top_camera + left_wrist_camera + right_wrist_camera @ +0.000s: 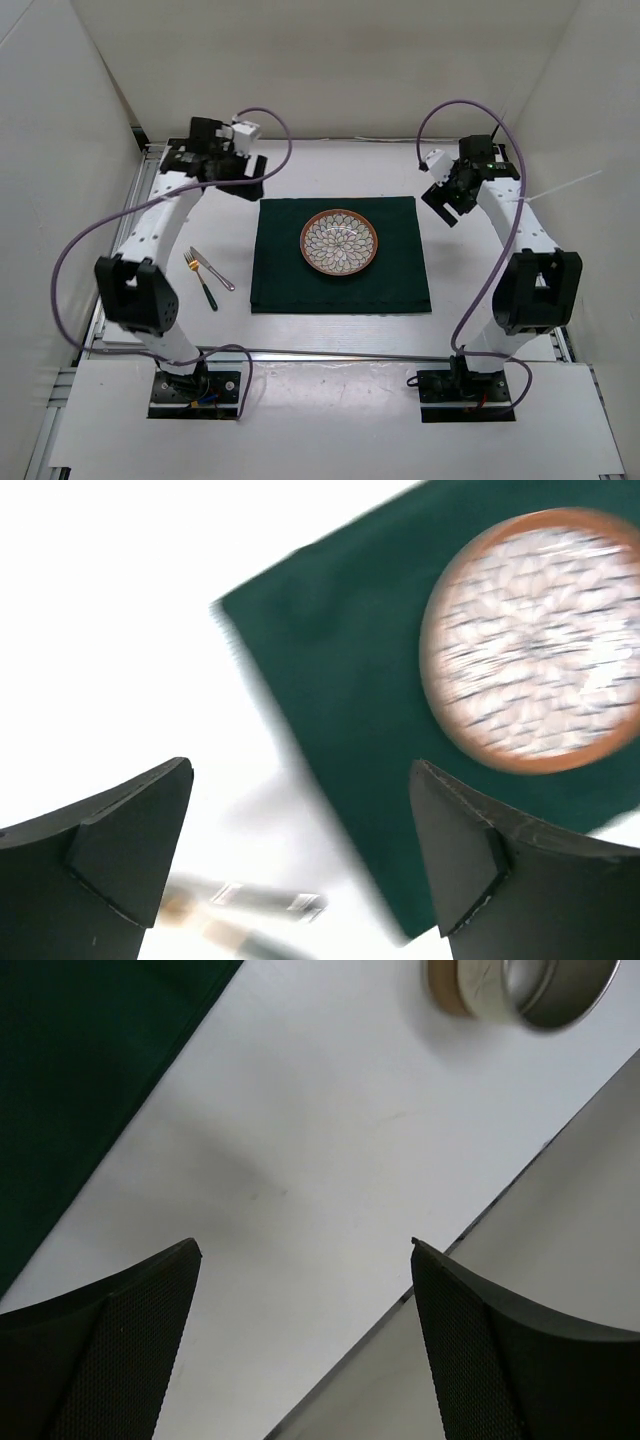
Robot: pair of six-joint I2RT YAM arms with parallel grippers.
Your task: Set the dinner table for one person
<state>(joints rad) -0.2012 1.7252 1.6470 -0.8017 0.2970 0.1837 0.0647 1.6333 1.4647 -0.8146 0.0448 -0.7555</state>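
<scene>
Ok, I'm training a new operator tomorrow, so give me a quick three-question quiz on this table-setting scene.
1. True or false: the plate sits on the green cloth.
2. The fork lies on which side of the cloth: a) the left arm's, b) the right arm's?
3. Fill in: the left gripper and the right gripper both stand ____.
Key: 1 true; 2 a; 3 open.
</scene>
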